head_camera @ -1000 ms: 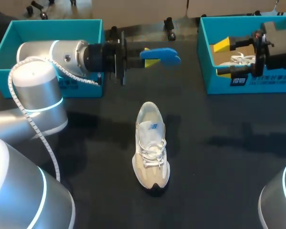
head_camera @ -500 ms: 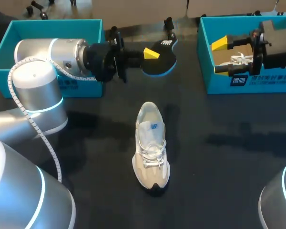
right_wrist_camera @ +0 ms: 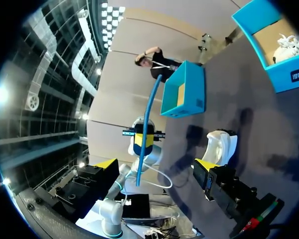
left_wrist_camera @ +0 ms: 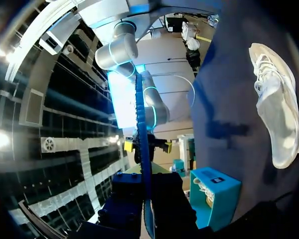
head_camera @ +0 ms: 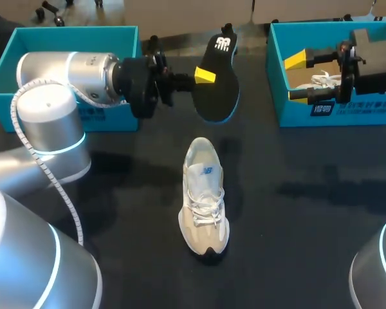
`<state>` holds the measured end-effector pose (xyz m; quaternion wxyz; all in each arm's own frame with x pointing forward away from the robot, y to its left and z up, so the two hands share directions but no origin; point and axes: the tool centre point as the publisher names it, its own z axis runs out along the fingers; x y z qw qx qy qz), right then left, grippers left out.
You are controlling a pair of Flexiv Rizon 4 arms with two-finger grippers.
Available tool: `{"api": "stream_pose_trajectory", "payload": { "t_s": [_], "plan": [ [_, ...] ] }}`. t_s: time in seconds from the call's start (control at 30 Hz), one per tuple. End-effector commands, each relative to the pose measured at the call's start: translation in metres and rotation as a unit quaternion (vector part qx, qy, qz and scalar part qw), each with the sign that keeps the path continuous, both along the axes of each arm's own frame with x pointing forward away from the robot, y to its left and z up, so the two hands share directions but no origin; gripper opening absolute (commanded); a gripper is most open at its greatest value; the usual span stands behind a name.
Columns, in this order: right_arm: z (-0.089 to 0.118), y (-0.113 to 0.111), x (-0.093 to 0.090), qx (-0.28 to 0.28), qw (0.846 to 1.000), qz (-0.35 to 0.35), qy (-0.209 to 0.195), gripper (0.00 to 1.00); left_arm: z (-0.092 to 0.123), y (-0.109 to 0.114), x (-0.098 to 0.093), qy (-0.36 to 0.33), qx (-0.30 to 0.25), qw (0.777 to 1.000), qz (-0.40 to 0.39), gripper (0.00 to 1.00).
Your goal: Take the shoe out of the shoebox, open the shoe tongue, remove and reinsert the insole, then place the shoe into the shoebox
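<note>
Rolls the thin black foam insole with blue rim [head_camera: 217, 80] abt an eighth of a turn vs 1 s ago. Then lies flat, only blue edge to head cam; at 0.5 s half tipped; now stands on edge, black face w/ white logo toward cam. Otherwise keeps its spot: in the air, past the collar end of the white-and-beige laced sneaker [head_camera: 204, 196], not touching it. Sneaker itself unmoved, upright on the dark table [head_camera: 309, 212], toe toward the robot.

Meaning for task, as a guess: shoe out, insole out, so removal half prob. done. Roll looks like line-up for handover to the right claw. Still needs a tip-down of one insole end into the collar opening. Tongue state hard to tell from here.

Pose: left arm enters from the sneaker's left, forearm abt level, wrist aimed across above the table. Left claw [head_camera: 202, 74] clamped on the insole's long side: one yellow tip on the black face, other finger hidden behind. Wrist cams show the insole edge-on, as a thin blue line.

Right arm no diff. Right claw [head_camera: 300, 78] spread wide, holds nothing. Hangs over the teal cardboard shoebox [head_camera: 347, 111] beyond and right of the sneaker, above a second white shoe [head_camera: 323, 80] in there.
</note>
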<state>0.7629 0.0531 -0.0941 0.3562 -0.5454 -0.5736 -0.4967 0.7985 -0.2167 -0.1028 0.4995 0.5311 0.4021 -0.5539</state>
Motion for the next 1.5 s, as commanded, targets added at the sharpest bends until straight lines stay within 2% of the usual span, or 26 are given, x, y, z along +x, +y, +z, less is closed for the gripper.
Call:
{"api": "stream_pose_trajectory", "payload": {
  "t_s": [0.03, 0.27, 0.37, 0.87, 0.93, 1.1, 1.23, 1.33, 1.5],
  "plan": [
    [-0.003, 0.014, 0.007, 0.001, 1.000, 0.001, -0.006, 1.00, 0.003, 0.002, -0.001, -0.007, 0.007, 1.000, 0.013, 0.00],
    [-0.018, 0.035, 0.018, 0.005, 1.000, 0.005, -0.021, 1.00, 0.001, -0.004, 0.001, -0.033, 0.015, 0.999, 0.027, 0.00],
    [-0.015, 0.049, 0.024, 0.002, 1.000, 0.014, -0.024, 1.00, 0.001, -0.008, 0.002, -0.037, 0.016, 0.999, 0.031, 0.00],
    [-0.013, 0.074, 0.028, 0.006, 0.999, 0.050, -0.012, 1.00, -0.002, -0.027, 0.011, -0.044, 0.014, 0.998, 0.042, 0.00],
    [-0.014, 0.077, 0.028, 0.009, 0.998, 0.053, -0.014, 0.93, -0.003, -0.029, 0.013, -0.045, 0.014, 0.998, 0.044, 0.00],
    [-0.014, 0.084, 0.028, 0.012, 0.998, 0.060, -0.015, 0.59, -0.004, -0.033, 0.020, -0.049, 0.013, 0.997, 0.049, 0.00],
    [-0.014, 0.088, 0.027, 0.013, 0.998, 0.066, -0.016, 0.57, -0.003, -0.035, 0.023, -0.051, 0.013, 0.997, 0.050, 0.00],
    [-0.015, 0.091, 0.028, 0.016, 0.997, 0.071, -0.017, 0.49, -0.003, -0.038, 0.026, -0.051, 0.014, 0.997, 0.053, 0.00],
    [-0.016, 0.094, 0.028, 0.017, 0.997, 0.076, -0.016, 0.45, -0.002, -0.040, 0.029, -0.052, 0.012, 0.997, 0.056, 0.00]
  ]
}}
